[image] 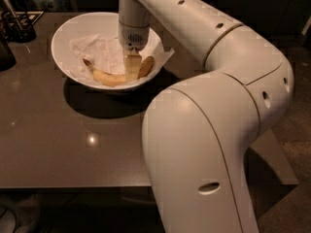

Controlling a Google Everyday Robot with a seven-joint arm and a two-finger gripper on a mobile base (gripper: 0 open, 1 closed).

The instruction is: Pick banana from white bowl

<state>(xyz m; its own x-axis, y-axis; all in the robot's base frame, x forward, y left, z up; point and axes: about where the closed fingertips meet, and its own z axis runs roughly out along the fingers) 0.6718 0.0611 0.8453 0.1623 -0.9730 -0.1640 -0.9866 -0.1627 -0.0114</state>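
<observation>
Gripper (132, 74) down in the white bowl (59, 37), at the banana (109, 78).
The banana lies on crumpled paper (92, 47) along the bowl's near wall; whether the gripper clasps it cannot be told.

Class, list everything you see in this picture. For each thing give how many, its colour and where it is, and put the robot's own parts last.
white bowl: one, glossy white, on the far part of the table, left of centre.
paper: one crumpled sheet, white, lining the bowl.
banana: one, yellow with a brown stem, lying in the near side of the bowl.
table: one, dark brown and glossy, under the bowl.
dark objects: number unclear, blackish, at the table's top-left corner.
arm: one, white, arching from the lower right over to the bowl.
gripper: one, yellowish, down inside the bowl at the banana's middle.
</observation>
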